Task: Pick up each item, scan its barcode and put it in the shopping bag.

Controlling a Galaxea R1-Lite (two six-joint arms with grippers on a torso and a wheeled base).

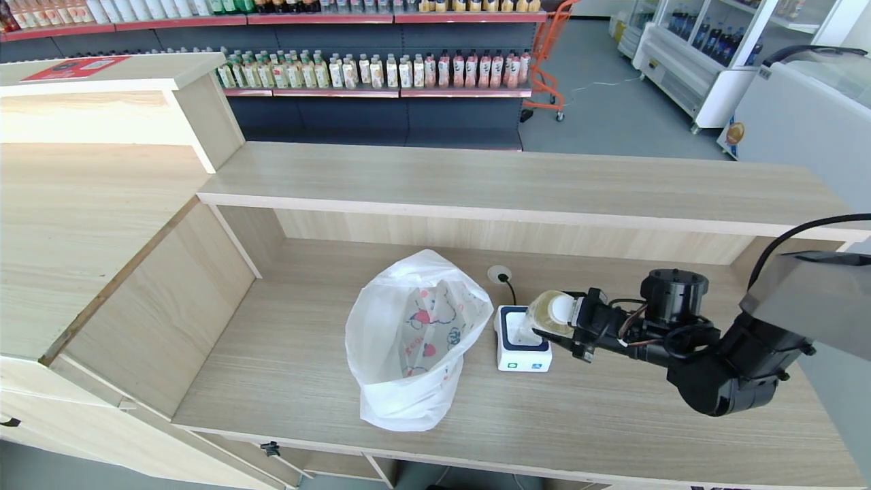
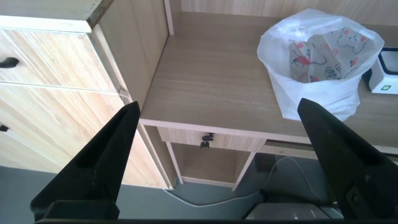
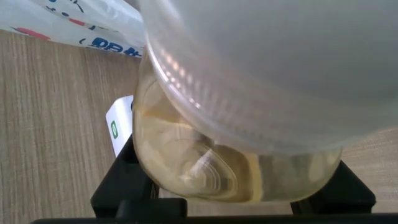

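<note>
My right gripper (image 1: 550,325) is shut on a clear plastic jar (image 1: 548,312) with a white lid and yellowish contents, held on its side just above the white barcode scanner (image 1: 522,348). In the right wrist view the jar (image 3: 236,162) sits between the dark fingers (image 3: 118,193), with the scanner (image 3: 119,126) beneath. The white shopping bag (image 1: 415,340) stands open to the scanner's left and is empty. My left gripper (image 2: 217,111) is open and holds nothing; it hangs off the counter's front-left corner, with the bag (image 2: 317,62) farther off.
The wooden counter (image 1: 612,415) has a raised back ledge (image 1: 517,184) and a side wall (image 1: 156,306) on the left. A cable port (image 1: 499,274) lies behind the scanner. A drawer with a lock (image 2: 205,140) sits under the counter's front edge.
</note>
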